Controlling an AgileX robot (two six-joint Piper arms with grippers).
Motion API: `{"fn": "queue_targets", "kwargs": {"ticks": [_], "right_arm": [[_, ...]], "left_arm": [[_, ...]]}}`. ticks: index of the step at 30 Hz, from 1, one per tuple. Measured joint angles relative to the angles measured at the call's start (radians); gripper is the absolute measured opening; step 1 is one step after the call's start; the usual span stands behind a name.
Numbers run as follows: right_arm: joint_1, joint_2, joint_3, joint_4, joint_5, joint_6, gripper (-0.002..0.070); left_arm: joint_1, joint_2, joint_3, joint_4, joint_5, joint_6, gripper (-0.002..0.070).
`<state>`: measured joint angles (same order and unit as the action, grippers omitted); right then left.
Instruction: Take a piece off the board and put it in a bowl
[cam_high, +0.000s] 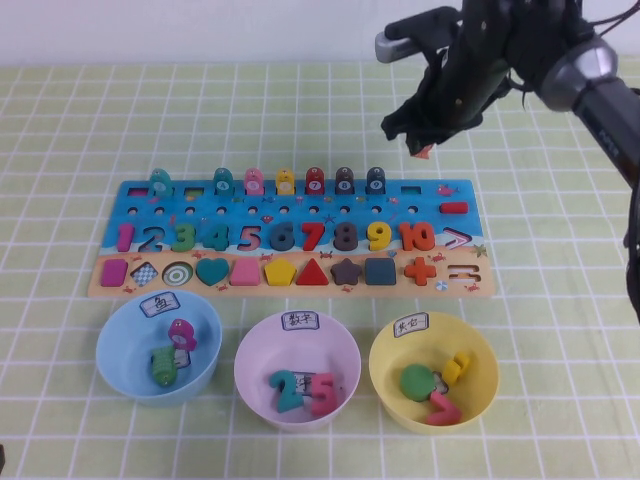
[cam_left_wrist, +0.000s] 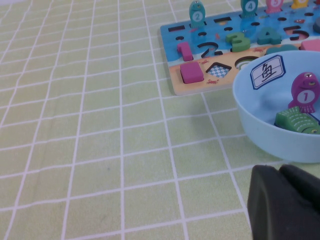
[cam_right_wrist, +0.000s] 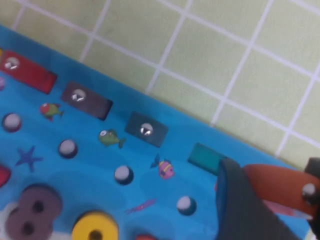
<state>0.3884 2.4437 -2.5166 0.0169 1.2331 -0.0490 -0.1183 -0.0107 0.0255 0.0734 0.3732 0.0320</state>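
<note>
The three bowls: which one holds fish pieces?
The light blue bowl, leftmost of the three; it holds a pink fish and a green fish. The others hold numbers and shapes.

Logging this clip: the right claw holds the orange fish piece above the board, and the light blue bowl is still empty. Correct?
Not quite. The high view shows the light blue bowl already holding a pink fish and a green fish. The right claw does hold the orange fish piece above the board.
</note>
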Motion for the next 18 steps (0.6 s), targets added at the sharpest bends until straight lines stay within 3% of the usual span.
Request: {"fn": "queue_targets", "kwargs": {"ticks": [11,18], "right_arm": [[0.019,-0.222,0.032,0.210,0.018,-0.182,0.0230],[0.078,-0.454,0.403,0.235,0.018,-0.333,0.0230]], "left_arm": [[0.000,0.000,0.000,0.000,0.000,0.000,-0.0005],[0.000,0.000,0.000,0.000,0.000,0.000,-0.0005]]}}
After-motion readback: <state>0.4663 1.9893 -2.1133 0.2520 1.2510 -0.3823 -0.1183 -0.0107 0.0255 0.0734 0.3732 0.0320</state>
